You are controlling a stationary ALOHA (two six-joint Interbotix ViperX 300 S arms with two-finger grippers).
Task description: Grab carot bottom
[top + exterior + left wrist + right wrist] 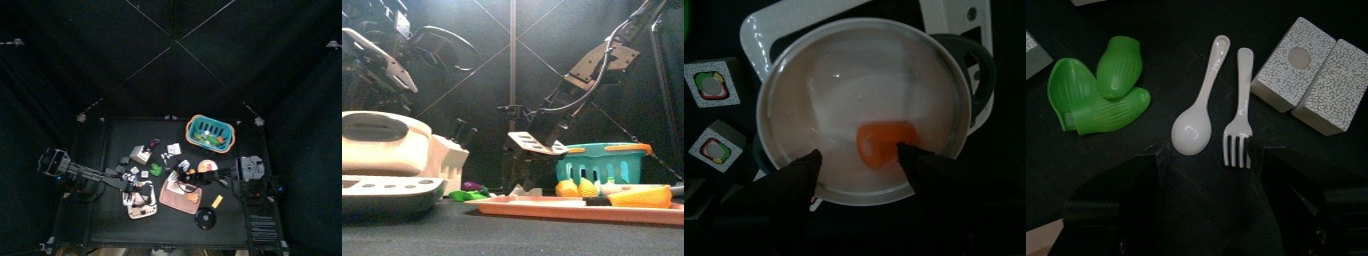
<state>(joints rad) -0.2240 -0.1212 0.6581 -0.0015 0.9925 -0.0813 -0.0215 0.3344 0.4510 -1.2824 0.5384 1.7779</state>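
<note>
The carrot bottom (887, 143), a short orange stub, lies in a round white bowl (804, 110) set in a white appliance (389, 160). My left gripper (859, 155) hangs right over the bowl, open, its jaws either side of the stub and not touching it. My right gripper (1213, 155) is open too and holds nothing. It hovers over a white spoon (1200, 100) and fork (1240, 105) on the table. In the front view the right gripper (529, 145) hangs mid-table on its long arm.
Green toy leaves (1100, 85) and two grey boxes (1313, 75) lie beside the cutlery. A teal basket (210, 128) stands at the back right. A pink board (181, 195) at the front carries orange and yellow toy food (643, 197).
</note>
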